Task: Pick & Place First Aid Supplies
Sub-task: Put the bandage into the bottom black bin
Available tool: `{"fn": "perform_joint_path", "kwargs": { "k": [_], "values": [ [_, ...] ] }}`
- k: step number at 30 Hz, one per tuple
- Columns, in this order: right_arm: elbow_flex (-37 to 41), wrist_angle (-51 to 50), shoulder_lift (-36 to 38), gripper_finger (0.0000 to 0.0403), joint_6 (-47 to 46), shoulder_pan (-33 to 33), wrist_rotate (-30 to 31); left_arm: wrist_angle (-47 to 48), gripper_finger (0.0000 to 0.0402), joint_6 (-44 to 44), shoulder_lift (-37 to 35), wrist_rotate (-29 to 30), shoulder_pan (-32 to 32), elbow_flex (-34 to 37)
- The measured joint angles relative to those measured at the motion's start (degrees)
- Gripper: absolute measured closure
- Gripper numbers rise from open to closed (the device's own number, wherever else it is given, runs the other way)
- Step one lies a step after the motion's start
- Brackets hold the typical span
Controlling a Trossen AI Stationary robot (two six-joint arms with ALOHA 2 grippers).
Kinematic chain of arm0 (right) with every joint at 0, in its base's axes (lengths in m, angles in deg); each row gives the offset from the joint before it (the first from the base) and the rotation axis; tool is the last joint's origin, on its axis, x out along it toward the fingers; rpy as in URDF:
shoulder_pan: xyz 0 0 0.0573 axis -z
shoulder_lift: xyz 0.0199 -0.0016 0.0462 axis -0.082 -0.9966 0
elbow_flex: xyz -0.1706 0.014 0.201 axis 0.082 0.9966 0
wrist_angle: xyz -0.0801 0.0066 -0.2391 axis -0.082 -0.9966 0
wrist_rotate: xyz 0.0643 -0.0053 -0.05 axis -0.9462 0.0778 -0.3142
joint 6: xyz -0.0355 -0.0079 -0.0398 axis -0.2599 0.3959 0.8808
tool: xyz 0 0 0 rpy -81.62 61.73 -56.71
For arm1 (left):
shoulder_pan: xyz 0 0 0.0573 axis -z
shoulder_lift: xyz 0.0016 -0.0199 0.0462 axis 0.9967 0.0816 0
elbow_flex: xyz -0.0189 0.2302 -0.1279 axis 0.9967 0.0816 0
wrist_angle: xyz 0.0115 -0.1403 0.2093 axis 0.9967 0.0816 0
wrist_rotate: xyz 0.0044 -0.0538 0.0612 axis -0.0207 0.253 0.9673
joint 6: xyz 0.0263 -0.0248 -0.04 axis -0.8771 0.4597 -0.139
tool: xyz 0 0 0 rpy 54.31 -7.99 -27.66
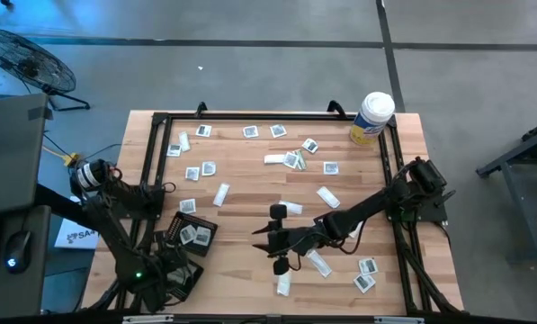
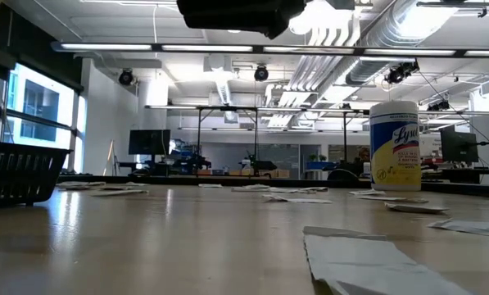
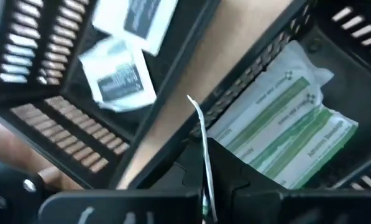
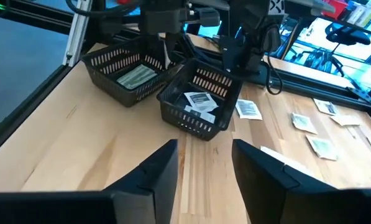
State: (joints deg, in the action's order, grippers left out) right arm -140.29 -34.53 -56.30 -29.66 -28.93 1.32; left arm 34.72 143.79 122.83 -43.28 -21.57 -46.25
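Small flat first aid packets lie scattered over the wooden table [image 1: 250, 193], such as one [image 1: 330, 168] at the far side and one [image 1: 365, 282] near the front right. Two black mesh trays stand at the front left. One tray [image 4: 201, 102] holds white-grey pads. The other tray [image 4: 129, 74] holds green-striped packets [image 3: 284, 143]. My left gripper [image 1: 176, 263] hangs over these trays, pointing down, shut on a thin white packet [image 3: 202, 155]. My right gripper [image 4: 204, 168] stands open above the table's middle, facing the trays, with nothing between its fingers. My left gripper pinches the thin white packet between its two fingers, which come from above and point down. The packet shows edge-on, its free end [image 3: 191, 102] sticking out past the fingers, over the rim between the two trays and clear of both. The gripper's body hides the held end.
A large white canister with a yellow label [image 1: 373, 117] stands at the far right corner. A black frame [image 1: 160, 126] runs around the table's work area. Bare wood lies between my right gripper and the trays [image 4: 110, 155].
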Motion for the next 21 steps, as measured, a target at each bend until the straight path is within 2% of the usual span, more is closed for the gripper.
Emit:
{"fn": "perform_joint_path", "kwargs": {
  "k": [3, 7, 11, 14, 17, 19, 21],
  "values": [
    [0.0, -0.8, 0.0, 0.0246, 0.0, 0.0, -3.1, -0.6, 0.0386, 1.4, 0.0, 0.0, 0.0, 0.0],
    [0.0, -0.9, 0.0, 0.0230, -0.1, -0.3, -6.3, -1.7, 0.0348, 3.5, 0.0, 1.2, 0.0, 0.0],
    [0.0, -1.0, 0.0, 0.0216, -0.1, -1.4, -8.5, -2.0, 0.0301, 4.0, 0.0, -2.2, 0.0, -0.8],
    [0.0, -4.2, 0.0, 0.0213, -1.3, -2.1, -11.6, -2.0, 0.0275, 1.4, -0.1, -5.5, 0.0, -3.4],
    [0.0, -8.2, 0.0, 0.0217, -4.4, -3.1, -12.1, -2.1, 0.0262, -1.4, -1.0, -6.4, -0.4, -7.3],
    [0.0, -10.5, 0.0, 0.0222, -7.8, -3.6, -12.1, -2.5, 0.0259, -4.3, -1.6, -6.5, -1.5, -10.2],
    [0.0, -13.5, -0.2, 0.0226, -11.3, -4.2, -11.8, -2.0, 0.0258, -8.8, -2.0, -3.7, -2.7, -12.9]
  ]
}}
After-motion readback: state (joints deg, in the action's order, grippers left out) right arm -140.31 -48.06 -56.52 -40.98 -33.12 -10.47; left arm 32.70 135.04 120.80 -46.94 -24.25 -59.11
